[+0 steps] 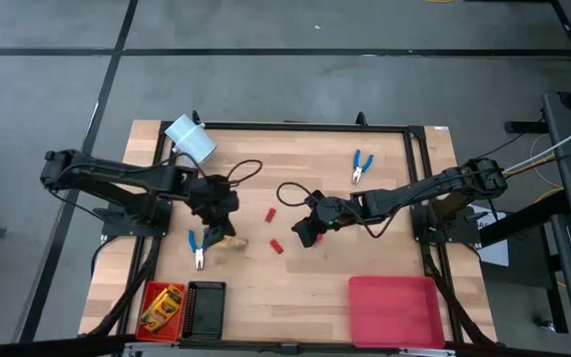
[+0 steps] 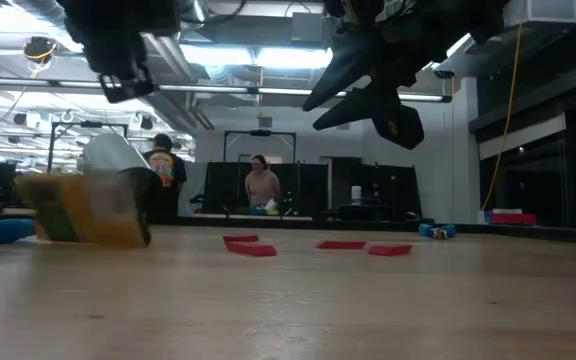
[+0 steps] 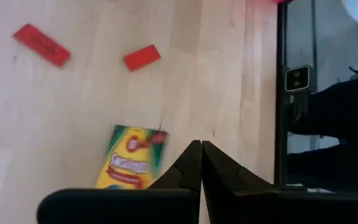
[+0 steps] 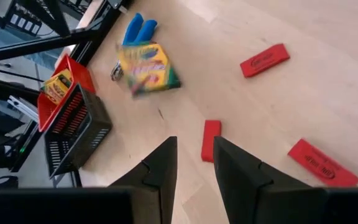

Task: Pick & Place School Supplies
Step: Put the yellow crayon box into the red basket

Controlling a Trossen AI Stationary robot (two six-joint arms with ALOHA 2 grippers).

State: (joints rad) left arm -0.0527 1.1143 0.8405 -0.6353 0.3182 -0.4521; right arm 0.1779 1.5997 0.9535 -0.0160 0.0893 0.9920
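One yellow-and-green crayon box is tipping on the table, shown also in the left wrist view and the right wrist view. A second crayon box sits in the red tray. Blue-handled pliers lie beside the first box, and another pair lies near the far edge. Four red pieces lie mid-table. My left gripper is shut and hangs above the box. My right gripper is open and raised over one of the red pieces.
A red tray and a black tray stand at the near left corner. A flat red tray sits near right. A pale cylinder lies at the far left. Black cables loop mid-table. People stand in the room behind.
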